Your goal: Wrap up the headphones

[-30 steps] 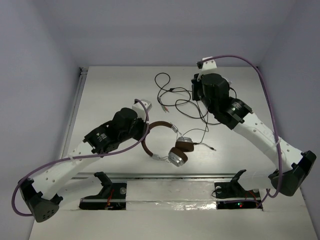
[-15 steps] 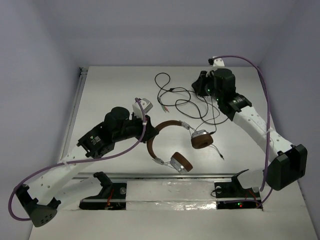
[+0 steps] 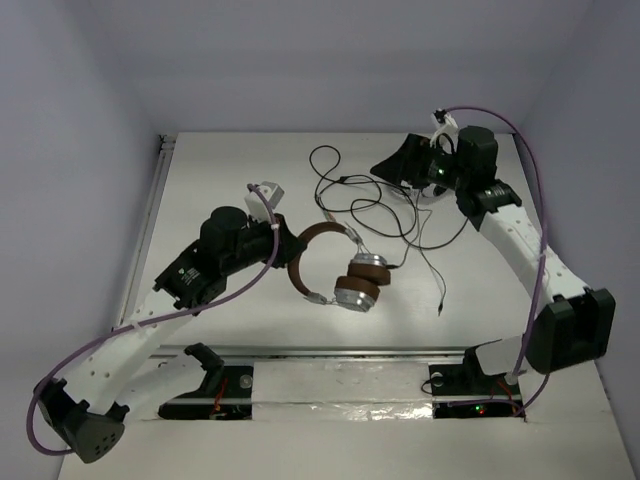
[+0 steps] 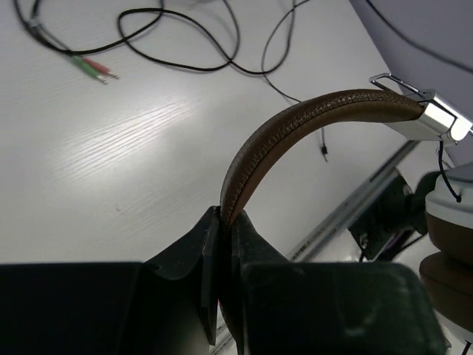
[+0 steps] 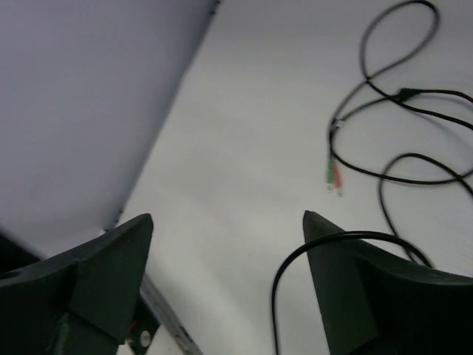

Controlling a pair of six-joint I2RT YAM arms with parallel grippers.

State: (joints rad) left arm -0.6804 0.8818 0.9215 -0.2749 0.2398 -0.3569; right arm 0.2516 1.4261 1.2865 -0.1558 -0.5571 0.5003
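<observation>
The headphones [image 3: 330, 262] have a brown headband [image 4: 295, 126] and silver ear cups [image 3: 358, 283] stacked together, and they hang well above the table centre. My left gripper [image 3: 284, 243] is shut on the left end of the headband, which is pinched between its fingers [image 4: 207, 244]. The thin black cable [image 3: 345, 190] lies in loose loops behind the headphones, and one strand trails to a plug [image 3: 440, 311]. My right gripper [image 3: 385, 167] stands open above the far loops, holding nothing. A cable loop [image 5: 295, 259] crosses in front of its right finger.
Green and red plugs [image 5: 332, 177] lie at a cable end near the loops. A metal rail [image 3: 330, 352] runs along the near table edge, with arm mounts below it. Another rail [image 3: 150, 220] borders the left side. Walls close in behind and at both sides.
My right gripper has opened. The ear cups spread apart, then came together again, and the headphones turned in my left gripper's hold.
</observation>
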